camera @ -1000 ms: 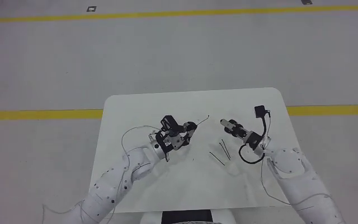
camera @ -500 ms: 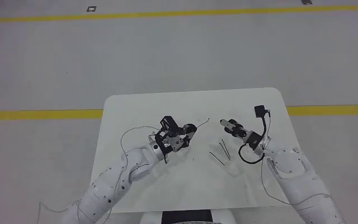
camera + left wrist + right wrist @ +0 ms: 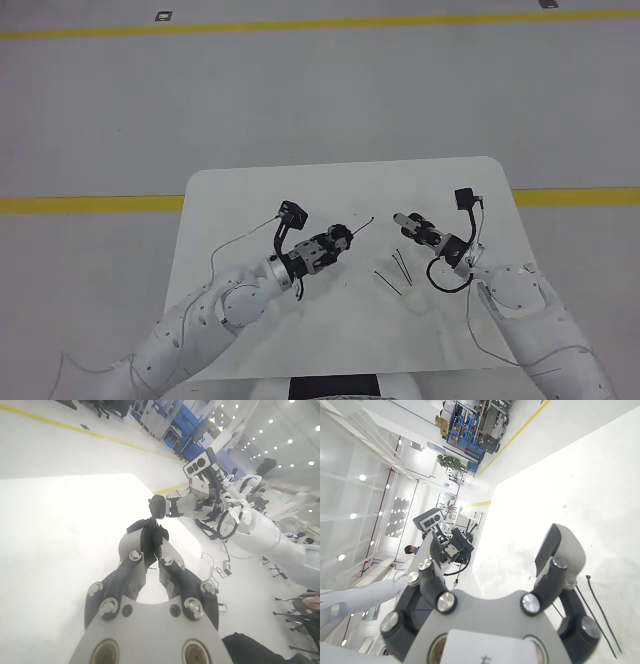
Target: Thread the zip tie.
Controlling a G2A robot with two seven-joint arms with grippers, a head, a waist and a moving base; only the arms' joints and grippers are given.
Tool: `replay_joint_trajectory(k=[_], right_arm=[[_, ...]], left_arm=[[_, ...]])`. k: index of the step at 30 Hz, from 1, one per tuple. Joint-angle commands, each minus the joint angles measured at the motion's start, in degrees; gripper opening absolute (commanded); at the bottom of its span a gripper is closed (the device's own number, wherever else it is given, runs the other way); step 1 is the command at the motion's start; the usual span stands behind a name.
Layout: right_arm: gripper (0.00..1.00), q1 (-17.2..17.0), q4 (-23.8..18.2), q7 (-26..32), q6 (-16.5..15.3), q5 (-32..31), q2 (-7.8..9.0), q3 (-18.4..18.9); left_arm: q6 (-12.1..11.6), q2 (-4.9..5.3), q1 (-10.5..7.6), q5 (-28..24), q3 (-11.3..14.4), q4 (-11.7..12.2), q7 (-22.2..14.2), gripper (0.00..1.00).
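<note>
The white table (image 3: 240,200) is spanned by both arms. The left gripper (image 3: 343,238) is clamped tight on the zip tie (image 3: 362,223), which is held over the table's middle with its head end projecting toward the right gripper (image 3: 399,221). That gripper is spread wide and holds nothing. Spare ties (image 3: 392,278) are laid flat between the arms. The tie is judged light, springy and slick. The tail is best pinched near its tip, so that flex is limited.

White table (image 3: 440,180) on pale floor (image 3: 300,95), yellow lines (image 3: 90,204)
</note>
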Motion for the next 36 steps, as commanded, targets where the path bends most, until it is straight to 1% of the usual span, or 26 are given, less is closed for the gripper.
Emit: replay_joint_trajectory(k=[1, 2, 3, 14, 17, 19, 20, 22, 23, 25, 27, 29, 30, 32, 33, 36], right_arm=[[1.00, 0.0, 0.0, 0.0, 0.0, 0.0, 0.00, 0.0], [1.00, 0.0, 0.0, 0.0, 0.0, 0.0, 0.00, 0.0], [1.00, 0.0, 0.0, 0.0, 0.0, 0.0, 0.00, 0.0], [1.00, 0.0, 0.0, 0.0, 0.0, 0.0, 0.00, 0.0], [1.00, 0.0, 0.0, 0.0, 0.0, 0.0, 0.00, 0.0], [1.00, 0.0, 0.4, 1.8, 0.0, -0.3, 0.04, -0.4], [1.00, 0.4, 0.9, 3.3, 0.0, -0.2, 0.14, -0.1], [1.00, 0.6, 1.6, 5.3, 0.0, 0.1, 0.27, 0.2], [1.00, 1.0, 2.2, 7.3, 0.0, 0.8, 0.37, 0.3], [1.00, 1.6, 3.7, 10.3, 0.0, 1.4, 0.52, 0.5], [1.00, 2.9, 5.3, 14.5, 0.0, 4.1, 0.59, 0.6], [1.00, 3.8, 5.9, 18.7, 0.0, 7.5, 0.53, 0.4], [1.00, 4.5, 6.5, 21.4, 0.0, 9.8, 0.46, 0.5], [1.00, 5.3, 7.2, 25.4, 0.0, 13.2, 0.27, 0.8], [1.00, 5.8, 7.5, 28.3, 0.0, 15.5, 0.05, 0.8], [1.00, 6.8, 8.6, 33.6, 0.0, 19.1, -0.66, 1.1]], left_arm=[[0.0, 1.08, -0.43, -2.8, 0.7, -0.4, -1.3, 0.00], [0.0, 1.69, -0.77, -4.3, 1.2, -0.7, -2.5, 0.00], [0.0, 2.11, -1.04, -5.4, 1.3, -0.4, -2.9, 0.00], [0.0, 2.11, -1.04, -5.4, 1.3, -0.4, -2.9, 0.00], [0.0, 1.88, -0.44, -10.9, 1.5, -0.8, -4.0, 0.00], [0.0, 1.99, -0.31, -15.3, 1.4, -1.7, -6.5, 0.00], [0.0, 2.15, -0.07, -18.7, 1.1, -2.4, -8.4, 0.00], [0.0, 2.49, 0.07, -23.0, 0.2, -3.5, -11.5, 0.00], [0.0, 2.73, 0.59, -26.4, -0.5, -3.6, -13.8, 0.00], [0.0, 3.14, 0.83, -29.3, -2.0, -3.3, -17.6, 0.00], [0.0, 3.44, 1.72, -33.2, -3.6, -3.4, -21.5, 0.00], [0.0, 3.63, 2.37, -35.8, -5.4, -3.3, -24.7, 0.00], [0.0, 3.68, 2.90, -37.6, -6.5, -3.3, -27.1, 0.00], [0.0, 3.67, 3.63, -38.9, -8.3, -3.2, -29.2, 0.00], [0.0, 3.55, 4.23, -40.2, -9.3, -3.3, -30.4, 0.00], [0.0, 3.05, 5.43, -41.5, -11.2, -3.5, -33.3, 0.00]])
